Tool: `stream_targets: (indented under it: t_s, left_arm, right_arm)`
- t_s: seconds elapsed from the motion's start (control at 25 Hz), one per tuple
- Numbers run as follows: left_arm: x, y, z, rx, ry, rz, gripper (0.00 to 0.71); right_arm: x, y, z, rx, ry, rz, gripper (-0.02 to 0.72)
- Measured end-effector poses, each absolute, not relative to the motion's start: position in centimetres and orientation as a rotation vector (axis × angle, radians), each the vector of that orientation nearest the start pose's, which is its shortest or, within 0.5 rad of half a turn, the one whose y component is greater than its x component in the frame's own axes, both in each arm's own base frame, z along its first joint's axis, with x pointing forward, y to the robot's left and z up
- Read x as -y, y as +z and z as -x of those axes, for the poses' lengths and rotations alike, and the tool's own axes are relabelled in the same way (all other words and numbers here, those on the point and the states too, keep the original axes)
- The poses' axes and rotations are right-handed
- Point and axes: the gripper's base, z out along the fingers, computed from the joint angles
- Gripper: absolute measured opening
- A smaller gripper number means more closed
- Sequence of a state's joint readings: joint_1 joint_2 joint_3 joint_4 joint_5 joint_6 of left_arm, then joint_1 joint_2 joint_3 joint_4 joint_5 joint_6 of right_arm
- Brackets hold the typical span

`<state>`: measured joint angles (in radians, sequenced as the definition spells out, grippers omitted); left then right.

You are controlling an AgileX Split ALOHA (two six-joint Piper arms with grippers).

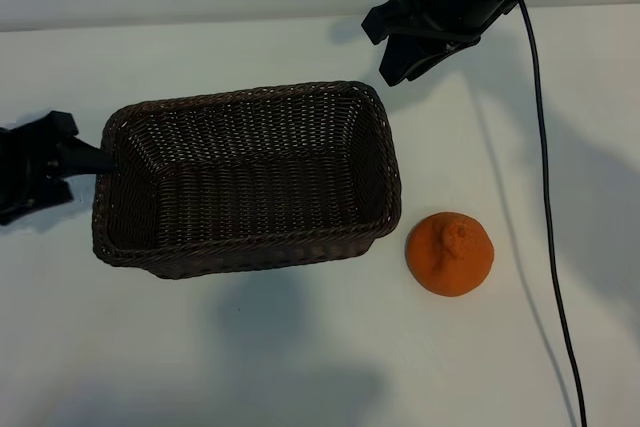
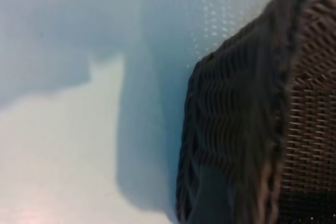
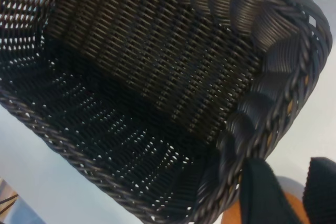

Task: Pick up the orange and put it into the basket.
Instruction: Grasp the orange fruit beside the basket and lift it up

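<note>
The orange [image 1: 450, 254], round with a knobby bump on top, lies on the white table just to the right of the basket [image 1: 390, 162] and apart from it. The dark brown wicker basket has nothing in it. My right gripper [image 1: 386, 52] hangs open above the basket's far right corner, nothing between its fingers. Its wrist view looks down into the basket [image 3: 286, 19], with a slice of the orange [image 3: 231, 217] beyond the dark fingertips [image 3: 262, 195]. My left gripper [image 1: 75, 152] is open at the basket's left end, one finger reaching the wall. Its wrist view shows that basket wall [image 2: 236, 119].
A black cable [image 1: 545, 207] runs from the right arm down across the table to the right of the orange. White tabletop [image 1: 300, 347] extends in front of the basket and the orange.
</note>
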<state>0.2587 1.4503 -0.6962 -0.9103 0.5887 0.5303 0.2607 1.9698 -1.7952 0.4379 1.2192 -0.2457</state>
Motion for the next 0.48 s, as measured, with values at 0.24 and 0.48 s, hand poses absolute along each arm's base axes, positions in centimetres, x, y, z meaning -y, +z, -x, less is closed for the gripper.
stream_targets:
  t_s: [0.24,0.48]
  left_arm:
    - [-2.3,24.5,-23.7,-2.378,-0.535,0.428,0.596]
    - [-1.8,27.4,-22.0,-2.264,-0.501,0.357,0.596]
  right_arm:
    - [-14.4,28.8,-39.8,-2.761,0.62,0.572,0.241]
    - [-13.8,30.2,-40.3,-2.714,0.489,0.616,0.261]
